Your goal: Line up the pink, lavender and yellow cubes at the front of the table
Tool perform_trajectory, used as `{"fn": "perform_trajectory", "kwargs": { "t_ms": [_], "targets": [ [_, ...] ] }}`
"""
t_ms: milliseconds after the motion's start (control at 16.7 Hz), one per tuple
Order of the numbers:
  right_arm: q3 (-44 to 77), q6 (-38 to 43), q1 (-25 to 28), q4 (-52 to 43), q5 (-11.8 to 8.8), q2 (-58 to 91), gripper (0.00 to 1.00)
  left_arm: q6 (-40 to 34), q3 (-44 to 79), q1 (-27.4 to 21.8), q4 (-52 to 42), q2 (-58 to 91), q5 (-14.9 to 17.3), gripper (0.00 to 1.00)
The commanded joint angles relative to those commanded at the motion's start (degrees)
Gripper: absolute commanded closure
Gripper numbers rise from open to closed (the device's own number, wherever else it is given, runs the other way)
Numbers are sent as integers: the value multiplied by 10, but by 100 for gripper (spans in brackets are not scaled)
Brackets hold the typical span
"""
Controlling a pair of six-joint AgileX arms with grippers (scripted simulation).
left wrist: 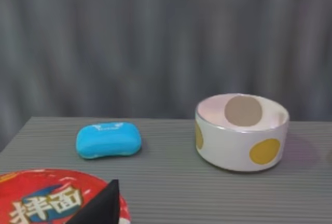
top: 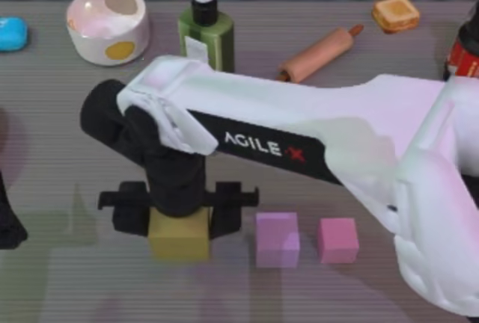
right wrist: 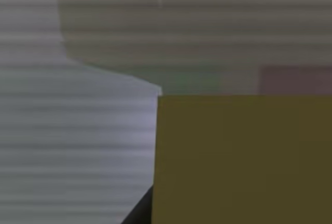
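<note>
Mustard-yellow cube (top: 178, 235): held over the grey striped worktop (top: 67, 181) near its front edge, leftmost of the three cubes; its near face fills much of the right wrist view (right wrist: 244, 159).
Lavender cube (top: 277, 239): placed just right of the yellow one, apart from it, on the same front line.
Pink cube (top: 337, 240): the smallest, set just right of the lavender cube with a narrow gap between them.
Right end effector (top: 179, 207): reached across from the right side of the worktop and lowered over the yellow cube; the black fingers (top: 132, 207) are seen on either side of the cube, tight against it, so the cube is held.
Left end effector (left wrist: 98, 208): parked at the worktop's left edge; only a dark tip is seen in the left wrist view, so its grip cannot be told.
Back of the worktop: a spotted white bowl (top: 108, 24), a blue soap bar (top: 12, 34), a green pump bottle (top: 206, 31), a wooden rolling pin (top: 320, 54) and a toast-coloured block (top: 395, 13) are seen, well apart from the cubes.
Left wrist view: a red printed lid (left wrist: 46, 198) is seen beside the dark tip.
</note>
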Motion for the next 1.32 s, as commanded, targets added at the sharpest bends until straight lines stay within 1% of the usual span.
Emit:
{"fn": "perform_trajectory", "kwargs": {
  "t_ms": [120,360,1140,1200,1320],
  "targets": [
    [-26,1,1,28,0,5,100,0,0,0,0,0,0,0],
    [-31,1,2,32,1,7,100,0,0,0,0,0,0,0],
    [-31,1,2,32,1,7,2,0,0,0,0,0,0,0],
    [-31,1,2,32,1,7,0,0,0,0,0,0,0,0],
    [-31,1,2,32,1,7,0,0,0,0,0,0,0,0]
  ]
}}
